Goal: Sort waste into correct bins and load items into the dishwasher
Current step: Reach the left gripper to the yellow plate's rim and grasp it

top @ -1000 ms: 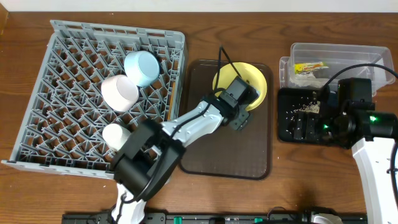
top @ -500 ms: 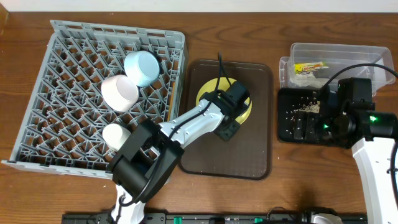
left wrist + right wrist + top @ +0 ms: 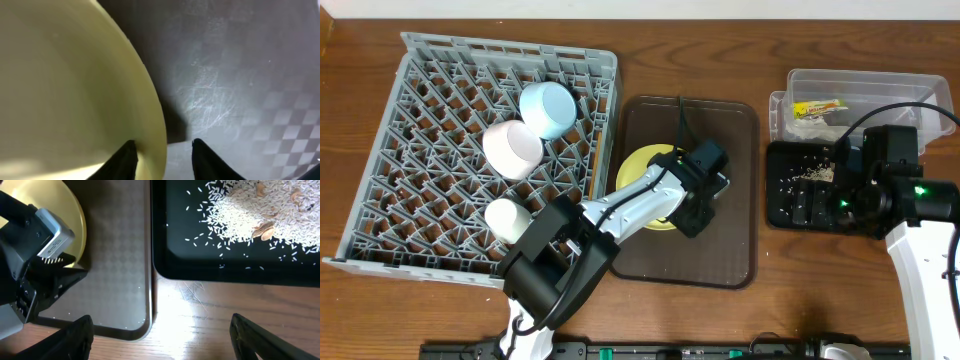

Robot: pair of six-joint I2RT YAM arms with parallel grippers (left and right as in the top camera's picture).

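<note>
Yellow-green plate (image 3: pixel 638 166) is being dragged across the brown tray (image 3: pixel 720 250) by its rim.

Left end effector (image 3: pixel 162 155) is gripping the plate's edge, one finger lying over the inner face and the other standing outside the rim. Over the last second its jaws have been closing, and the plate has been moving from the tray's far right corner toward the left side, nearer the grey dish rack (image 3: pixel 440 225). To my eye the loading step is getting under way, with the light blue bowl (image 3: pixel 548 108), pinkish-white bowl (image 3: pixel 512 148) and cup (image 3: pixel 505 218) already sitting in the rack. Right end effector (image 3: pixel 160 330) is hovering wide open and empty just beside the black tray (image 3: pixel 172 255), where the food scraps (image 3: pixel 250 210) are lying.
</note>
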